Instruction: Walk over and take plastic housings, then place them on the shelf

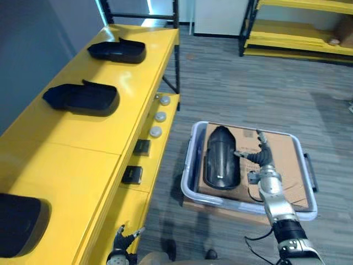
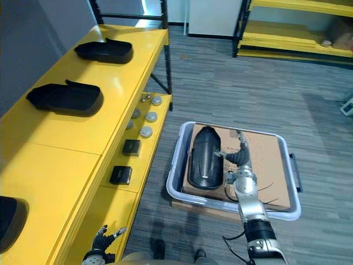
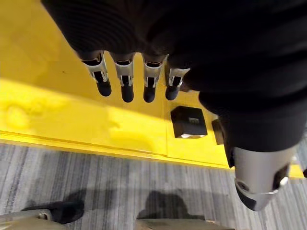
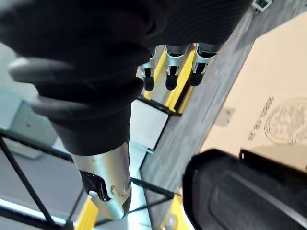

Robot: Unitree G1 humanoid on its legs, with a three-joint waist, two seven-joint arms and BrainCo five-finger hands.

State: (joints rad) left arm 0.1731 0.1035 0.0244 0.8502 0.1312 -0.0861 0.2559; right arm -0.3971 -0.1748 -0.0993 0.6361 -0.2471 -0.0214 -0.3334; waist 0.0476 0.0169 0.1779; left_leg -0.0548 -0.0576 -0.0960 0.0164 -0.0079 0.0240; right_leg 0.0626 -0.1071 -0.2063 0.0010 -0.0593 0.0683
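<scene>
Right robot hand (image 1: 257, 159) hovers unclenched beside the black housing (image 1: 222, 157) in the floor bin (image 1: 188, 179), left robot hand (image 1: 123, 240) loose by the shelf (image 1: 99, 135); that glossy shell could slip from a lopsided grab.

Right hand (image 2: 236, 155) at the clear plastic bin (image 2: 176, 160)
Fingers spread, it is just beside a glossy black plastic housing (image 2: 203, 159) lying on a brown cardboard sheet (image 2: 270, 165).

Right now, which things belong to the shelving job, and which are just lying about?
Job: housing in the bin; three housings on the yellow shelf; right hand; left hand.
Lying about: small black boxes; round caps; far yellow rack.
</scene>
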